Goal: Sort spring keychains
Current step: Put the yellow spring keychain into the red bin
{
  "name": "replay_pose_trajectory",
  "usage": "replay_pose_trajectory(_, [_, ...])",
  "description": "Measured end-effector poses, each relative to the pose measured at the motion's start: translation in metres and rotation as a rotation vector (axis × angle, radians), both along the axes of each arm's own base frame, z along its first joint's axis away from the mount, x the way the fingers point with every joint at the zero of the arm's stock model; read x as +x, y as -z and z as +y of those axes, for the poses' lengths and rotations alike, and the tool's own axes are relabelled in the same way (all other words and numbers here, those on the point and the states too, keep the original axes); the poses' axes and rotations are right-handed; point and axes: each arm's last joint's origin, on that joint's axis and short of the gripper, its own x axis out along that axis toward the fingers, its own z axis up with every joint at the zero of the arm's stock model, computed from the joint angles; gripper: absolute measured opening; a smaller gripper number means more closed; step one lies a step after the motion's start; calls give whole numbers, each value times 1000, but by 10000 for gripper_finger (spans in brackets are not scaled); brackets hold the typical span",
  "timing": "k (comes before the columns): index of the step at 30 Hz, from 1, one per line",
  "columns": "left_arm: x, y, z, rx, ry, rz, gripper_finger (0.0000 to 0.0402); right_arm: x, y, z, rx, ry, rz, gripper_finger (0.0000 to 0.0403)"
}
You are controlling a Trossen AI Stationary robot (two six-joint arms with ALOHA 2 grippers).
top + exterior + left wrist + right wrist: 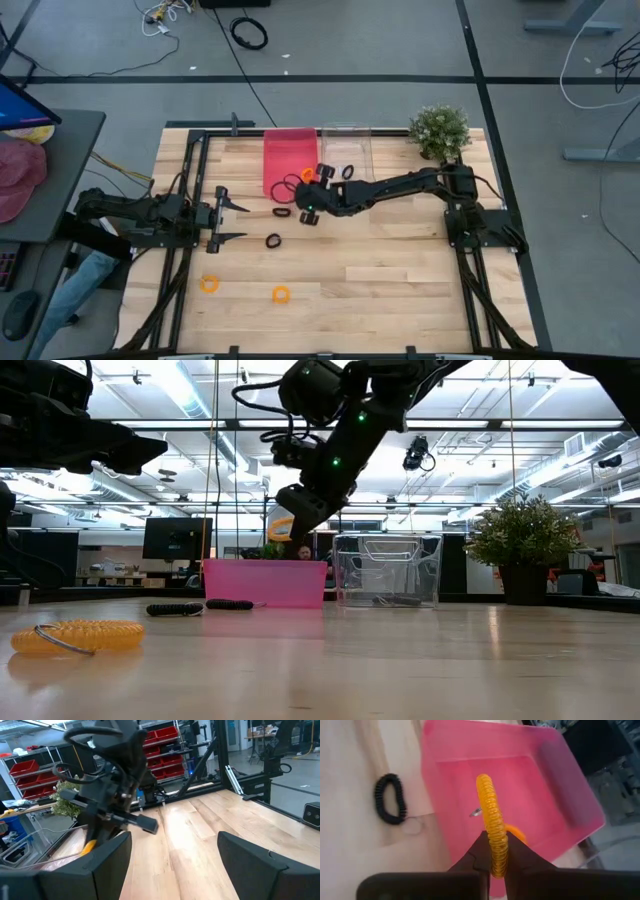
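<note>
My right gripper (pixel 306 181) hangs over the near end of the pink bin (pixel 289 150), shut on an orange spring keychain (pixel 490 805). Another orange keychain (pixel 518 834) lies inside that bin. Two more orange ones (pixel 209 284) (pixel 281 294) lie on the near part of the table. Black keychains (pixel 281 211) (pixel 273 240) rest flat on the wood near the pink bin, and one (pixel 347 172) lies in the clear bin (pixel 346 148). My left gripper (pixel 224 221) waits open at the table's left, touching nothing. My right gripper pinches the orange keychain's coil (pixel 496 856) between its two fingers (pixel 476 855), with the loop seen edge-on and reaching out past the fingertips. The fingers slant down from the table's right. The keychain is lifted clear, above the pink bin's floor.
A potted plant (pixel 440 131) stands at the far right corner, beside the clear bin. Black frame rails (pixel 190 170) run along the table's left and right sides. A black keychain (pixel 390 799) lies just outside the pink bin's wall. Bare wood shows across the table's near half.
</note>
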Motion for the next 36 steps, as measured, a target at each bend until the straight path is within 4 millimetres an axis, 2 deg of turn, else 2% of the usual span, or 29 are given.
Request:
replay_pose_trajectory(12, [0,0,0,0,0,0,298,6,-9,-33,-114,-64,-17,25])
replay_pose_trajectory(22, [0,0,0,0,0,0,298,6,-11,-64,-79,-93,-47,29])
replay_pose_trajectory(27, [0,0,0,0,0,0,298,5,-11,-71,-87,-82,-49,35])
replay_pose_trajectory(36, [0,0,0,0,0,0,298,4,-12,-78,-89,-65,-61,73])
